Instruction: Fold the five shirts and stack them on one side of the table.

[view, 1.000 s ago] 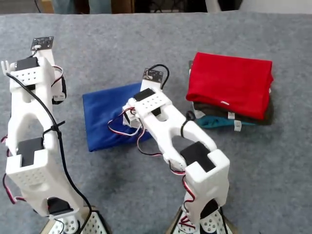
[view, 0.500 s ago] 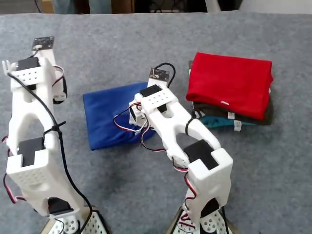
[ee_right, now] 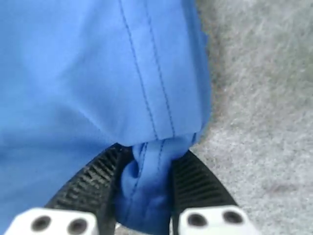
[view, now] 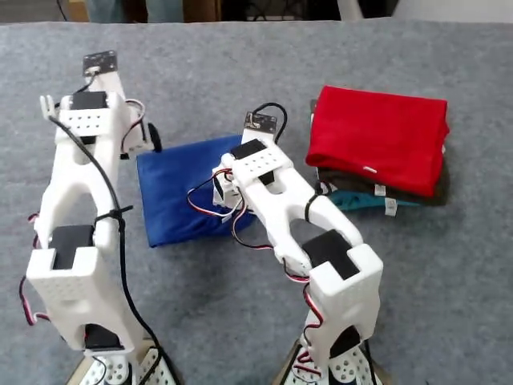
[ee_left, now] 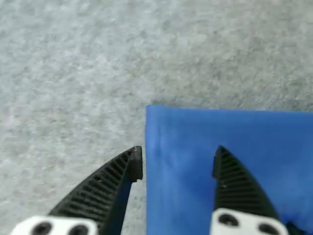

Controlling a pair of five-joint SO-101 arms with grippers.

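Observation:
A folded blue shirt (view: 180, 196) lies on the grey table between the two arms. My right gripper (ee_right: 145, 164) is shut on a bunched edge of the blue shirt (ee_right: 98, 68), at the side nearest the stack. My left gripper (ee_left: 178, 164) hangs open over the far left corner of the blue shirt (ee_left: 234, 137), one finger over the cloth, the other over the carpet. A stack of folded shirts sits to the right, with a red shirt (view: 377, 136) on top, a dark olive one (view: 437, 188) and a teal one (view: 361, 200) under it.
Grey carpet-like table cover (view: 449, 289) spreads around with open room to the right front and at the back. Loose servo cables (view: 212, 208) hang from the right arm over the blue shirt.
The left arm has swung right and forward, bringing its gripper to the blue shirt's far left corner. The right arm shifted slightly right earlier and now holds still.

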